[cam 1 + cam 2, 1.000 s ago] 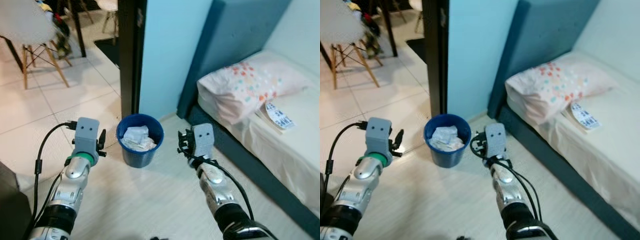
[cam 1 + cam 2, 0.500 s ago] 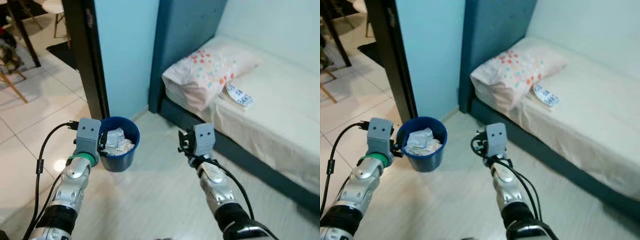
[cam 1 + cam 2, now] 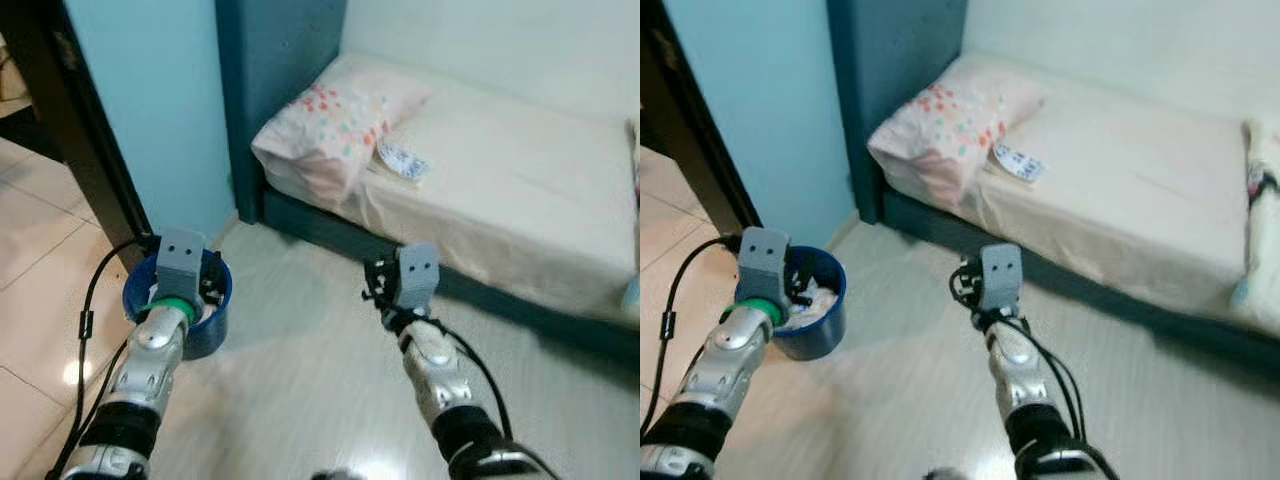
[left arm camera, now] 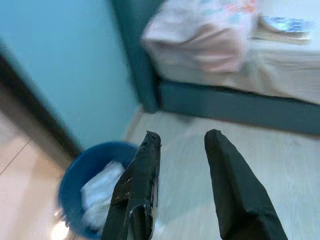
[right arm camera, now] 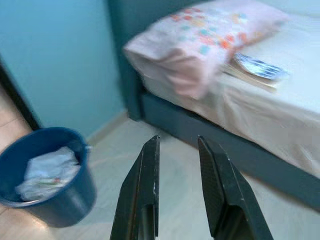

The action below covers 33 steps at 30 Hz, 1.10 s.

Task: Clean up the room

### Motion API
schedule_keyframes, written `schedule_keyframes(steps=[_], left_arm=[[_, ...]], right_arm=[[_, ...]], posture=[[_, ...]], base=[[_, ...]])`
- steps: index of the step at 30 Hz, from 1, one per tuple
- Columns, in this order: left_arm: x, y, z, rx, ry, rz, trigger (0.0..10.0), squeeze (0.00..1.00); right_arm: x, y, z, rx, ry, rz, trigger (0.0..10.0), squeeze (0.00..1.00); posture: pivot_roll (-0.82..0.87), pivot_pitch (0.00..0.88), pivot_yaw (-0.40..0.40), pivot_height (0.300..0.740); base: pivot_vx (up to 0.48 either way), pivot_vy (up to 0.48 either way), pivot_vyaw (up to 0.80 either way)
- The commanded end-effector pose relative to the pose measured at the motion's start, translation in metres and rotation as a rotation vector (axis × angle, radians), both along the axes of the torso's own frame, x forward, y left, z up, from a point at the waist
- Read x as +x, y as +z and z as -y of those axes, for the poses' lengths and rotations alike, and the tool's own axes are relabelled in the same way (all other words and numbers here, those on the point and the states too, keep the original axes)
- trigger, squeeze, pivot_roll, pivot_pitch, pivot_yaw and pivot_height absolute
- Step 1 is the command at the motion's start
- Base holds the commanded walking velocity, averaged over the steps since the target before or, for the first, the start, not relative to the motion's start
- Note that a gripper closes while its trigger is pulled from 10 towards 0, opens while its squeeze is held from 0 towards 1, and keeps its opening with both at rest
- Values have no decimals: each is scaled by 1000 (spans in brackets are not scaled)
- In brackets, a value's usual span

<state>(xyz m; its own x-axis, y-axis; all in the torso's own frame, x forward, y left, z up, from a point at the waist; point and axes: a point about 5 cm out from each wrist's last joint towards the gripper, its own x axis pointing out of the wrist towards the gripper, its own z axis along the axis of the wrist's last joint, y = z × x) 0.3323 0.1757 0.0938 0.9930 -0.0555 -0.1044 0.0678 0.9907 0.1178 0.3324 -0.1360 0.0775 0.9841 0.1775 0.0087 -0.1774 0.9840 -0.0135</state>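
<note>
A blue waste bin holding crumpled white paper stands on the pale floor by the light blue wall. My left gripper hovers just above and in front of the bin, open and with nothing between its fingers. My right gripper is held over the bare floor in front of the bed, open and likewise holding nothing. On the bed lies a pillow with coloured dots. Beside the pillow sits a flat printed packet on a thin book.
A dark blue headboard and bed base line the far side. A dark door frame leads to a tiled floor on the left. A white bundle lies at the bed's right edge.
The camera has swung to the right, from the doorway and chair toward the bed. The bin now sits under my left gripper in the picture. Both arms have moved along with the camera.
</note>
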Motion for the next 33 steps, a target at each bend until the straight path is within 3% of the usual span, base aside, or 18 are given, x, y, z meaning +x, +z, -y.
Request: schedule_keyframes(steps=[1,17,28,33], left_arm=[[-2,-3,4,-3,-15,-9,10000,0],[-3,-4,10,-14,-27,-10,10000,0],[-1,-2,7,-10,-30,-9,10000,0],[-2,-4,9,-66,-24,-30,10000,0]], right_arm=[[0,-1,6,-1,-24,-2,10000,0],[-2,-3,14,-10,-52,-10,10000,0],[0,-1,9,-7,-53,-8,10000,0],[-1,-1,10,-8,-55,-7,10000,0]], posture=[[38,27,40,740],[32,41,36,740],[33,38,38,740],[33,38,38,740]], base=[[0,0,-800],[0,0,-800],[0,0,-800],[0,0,-800]])
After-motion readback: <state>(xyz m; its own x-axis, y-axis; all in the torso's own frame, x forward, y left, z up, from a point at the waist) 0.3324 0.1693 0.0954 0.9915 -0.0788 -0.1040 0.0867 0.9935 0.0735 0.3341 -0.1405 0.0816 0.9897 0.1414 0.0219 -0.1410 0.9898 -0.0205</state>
